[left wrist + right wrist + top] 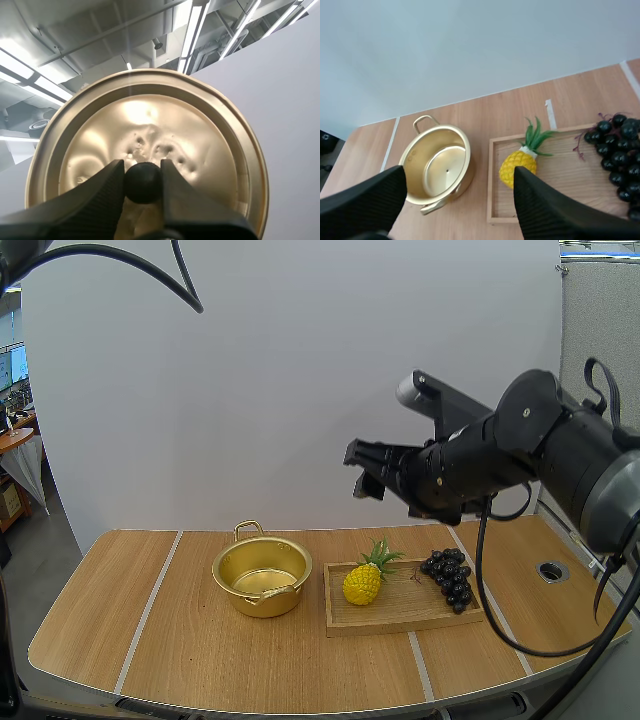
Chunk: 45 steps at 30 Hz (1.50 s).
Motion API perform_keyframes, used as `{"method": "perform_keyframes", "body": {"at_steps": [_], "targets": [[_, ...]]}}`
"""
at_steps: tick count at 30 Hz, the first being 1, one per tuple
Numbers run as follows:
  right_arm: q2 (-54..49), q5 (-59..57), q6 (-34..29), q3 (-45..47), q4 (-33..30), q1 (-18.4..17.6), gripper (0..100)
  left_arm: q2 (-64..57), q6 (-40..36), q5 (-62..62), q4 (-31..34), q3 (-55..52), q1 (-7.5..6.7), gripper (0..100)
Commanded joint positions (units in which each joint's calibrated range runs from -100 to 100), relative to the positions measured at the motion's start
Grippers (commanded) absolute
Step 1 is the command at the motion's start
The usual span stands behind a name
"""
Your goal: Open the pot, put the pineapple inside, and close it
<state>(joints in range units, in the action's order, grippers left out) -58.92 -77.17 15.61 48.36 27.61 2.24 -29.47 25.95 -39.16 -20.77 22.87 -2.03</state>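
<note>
The pot (270,602) stands open on the desk (200,660), just beside the wooden tray (410,602), where the pineapple (362,583) and grapes (450,578) lie. Our left tool (142,167) pinches the lid (150,125) by its black knob (143,184); our right tool (357,472) hangs open above the desk.

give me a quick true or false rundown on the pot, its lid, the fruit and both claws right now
1. The pot stands open with no lid on it. True.
2. The pineapple is inside the pot. False: it lies on the wooden tray, right of the pot.
3. The left claw pinches the lid by its black knob. True.
4. The right claw is shut on the pineapple. False: it is open and empty, in the air above the table.
5. The grapes lie on the bare table. False: they share the tray with the pineapple.
</note>
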Motion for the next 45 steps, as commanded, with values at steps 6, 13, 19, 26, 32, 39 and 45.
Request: {"method": "perform_keyframes", "body": {"at_steps": [6, 13, 19, 26, 32, 39, 45], "targets": [[1.36, 2.10, -2.57, -4.61, -9.10, -2.71, 100, -0.50, -0.66, 2.46, 0.22, 0.57, -0.16, 0], [7.10, 2.61, -16.02, -4.61, -22.53, -9.13, 100, -0.50, -0.66, 2.46, 0.22, 0.57, -0.16, 0], [15.02, 3.96, -25.52, -4.61, -31.01, -13.23, 100, -0.50, -0.66, 2.46, 0.22, 0.57, -0.16, 0], [24.50, 5.58, -34.21, -4.61, -36.89, -14.73, 100, -0.50, -0.66, 2.46, 0.22, 0.57, -0.16, 0], [29.87, 7.90, -39.44, -4.74, -42.15, -14.73, 100, -0.50, -0.66, 2.46, 0.22, 0.57, -0.16, 0], [35.50, 8.65, -45.01, -7.10, -43.87, -14.73, 100, -0.50, -0.66, 2.46, 0.22, 0.57, -0.16, 0], [41.88, 7.28, -48.71, -11.00, -43.87, -14.73, 100, -0.50, -0.66, 2.46, 0.22, 0.57, -0.16, 0]]}}
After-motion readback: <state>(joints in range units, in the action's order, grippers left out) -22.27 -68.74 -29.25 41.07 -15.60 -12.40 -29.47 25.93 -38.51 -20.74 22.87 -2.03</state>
